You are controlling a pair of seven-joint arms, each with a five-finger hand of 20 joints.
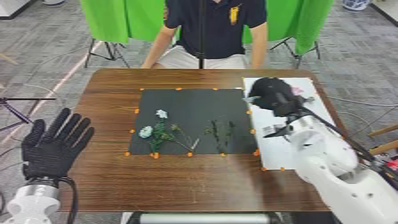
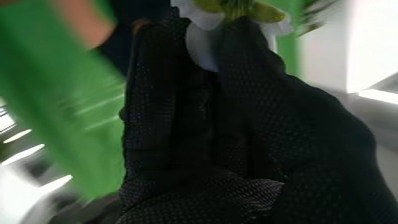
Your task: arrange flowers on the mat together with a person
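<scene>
bench: one, brown wood. a broad strip of wood runs between the dark mat and the near edge, and a narrower one lies at the mat's far side. orange markers stand along the mat's rim.

the white board, one, lies just beside the mat's right edge, near the bench's right edge, and reaches nearer than the mat does. the right forearm crosses that right edge and covers part of the board, leaving little room on that side.

left hand: fingers straight and spread, mostly outside the bench's left edge, well apart from the mat.

right hand: above the far part of the board. in the wrist view the right hand pinches one white flower at its fingertips.

count on the mat: two white blooms with green leaves at the left, one farther, one nearer; one thin branching sprig near the middle; dark leafy stems at the right, number too fine to tell. count on the board: at least one pink flower, at the far end, just beside the right hand.
</scene>
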